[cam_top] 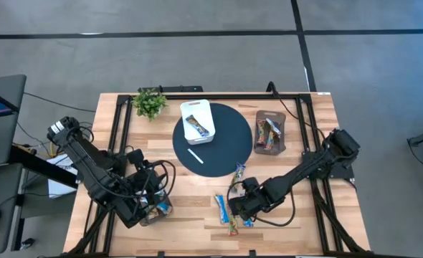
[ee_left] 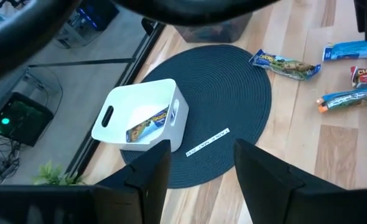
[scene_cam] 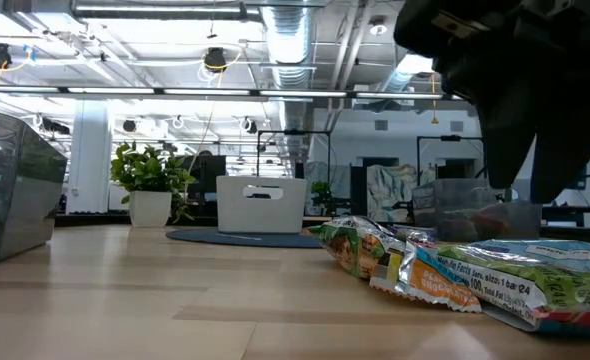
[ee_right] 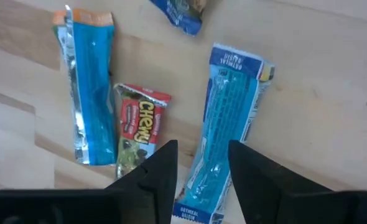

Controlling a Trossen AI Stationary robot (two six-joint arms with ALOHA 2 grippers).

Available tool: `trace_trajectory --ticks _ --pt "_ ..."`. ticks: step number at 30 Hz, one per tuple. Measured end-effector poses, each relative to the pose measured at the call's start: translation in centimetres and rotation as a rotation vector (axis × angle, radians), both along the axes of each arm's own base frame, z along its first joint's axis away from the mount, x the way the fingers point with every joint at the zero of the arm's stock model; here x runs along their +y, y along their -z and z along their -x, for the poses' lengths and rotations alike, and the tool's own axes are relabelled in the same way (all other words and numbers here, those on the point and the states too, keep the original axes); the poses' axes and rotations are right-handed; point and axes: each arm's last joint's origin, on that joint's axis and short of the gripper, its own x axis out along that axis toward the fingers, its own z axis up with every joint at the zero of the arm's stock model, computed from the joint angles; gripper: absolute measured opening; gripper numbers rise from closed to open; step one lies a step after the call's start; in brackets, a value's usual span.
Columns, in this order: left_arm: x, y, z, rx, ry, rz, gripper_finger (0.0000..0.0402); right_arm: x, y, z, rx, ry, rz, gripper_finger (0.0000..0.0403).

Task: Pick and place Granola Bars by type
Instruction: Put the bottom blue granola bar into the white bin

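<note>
Several granola bars (cam_top: 229, 208) lie loose on the near middle of the wooden counter (cam_top: 305, 222), in a small cluster. Right wrist view resolves three of them side by side: a blue bar with an orange end (ee_right: 87, 93), a red-and-green "Chewy" bar (ee_right: 140, 127) touching it, and a blue-and-white bar (ee_right: 227, 124) just beside that. One more blue wrapper (ee_right: 180, 11) lies apart, cut off by the frame edge.

Right gripper (cam_top: 241, 203) hangs directly over this cluster, fingers (ee_right: 162, 171) apart, with one end of the blue-and-white bar showing in the gap between them. Whether the fingers touch the bar cannot be told.

White bin (cam_top: 196, 120) stands on the far left part of the round dark mat (cam_top: 226, 147); one blue-wrapped bar (ee_left: 147, 123) lies inside it. Clear bin (cam_top: 270, 132) sits at the mat's right edge and holds multicoloured bars (cam_top: 269, 133). A thin white stick (cam_top: 195, 156) lies on the mat, near side of the white bin.

Left gripper (cam_top: 150, 204) is at the near left of the counter, beside a clear container; its fingers (ee_left: 149, 174) stand apart, nothing between them.

Small potted plant (cam_top: 149, 102) at the far left corner.
</note>
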Motion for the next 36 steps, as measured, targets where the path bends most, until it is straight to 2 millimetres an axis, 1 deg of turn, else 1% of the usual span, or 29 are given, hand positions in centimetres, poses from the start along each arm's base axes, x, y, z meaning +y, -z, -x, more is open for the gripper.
trace_trajectory --ticks 4,8,11,17,20,23,29,36 --pt "-0.1 0.0 -0.1 -0.01 0.001 0.01 0.0171 0.2 0.1 0.1 -0.001 -0.028 0.004 0.0137" --pt "-0.3 -0.1 -0.3 -0.026 0.006 0.025 0.0171 0.1 0.1 0.1 -0.008 -0.057 0.041 0.0155" --pt "-0.4 -0.1 -0.4 -0.037 0.012 0.034 0.0171 0.0 0.1 0.1 -0.015 -0.054 0.057 0.018" --pt "-0.5 -0.1 -0.5 -0.041 0.018 0.037 0.0171 -0.4 0.1 -0.1 -0.008 -0.047 0.063 0.0245" --pt "-0.5 -0.1 -0.5 -0.041 0.018 0.036 0.0171 -0.4 0.5 -0.1 0.013 -0.044 0.068 0.0264" --pt "-0.5 -0.1 -0.5 -0.04 0.018 0.036 0.0171 -0.3 1.4 -0.1 0.064 -0.043 0.05 0.0268" --pt "-0.5 -0.1 -0.5 -0.034 0.025 0.028 0.0171 0.3 3.1 -0.8 0.084 -0.03 -0.002 0.027" --pt "-0.5 -0.1 -0.5 -0.032 0.026 0.026 0.0171 0.4 3.8 -0.7 0.128 -0.016 -0.006 0.027"
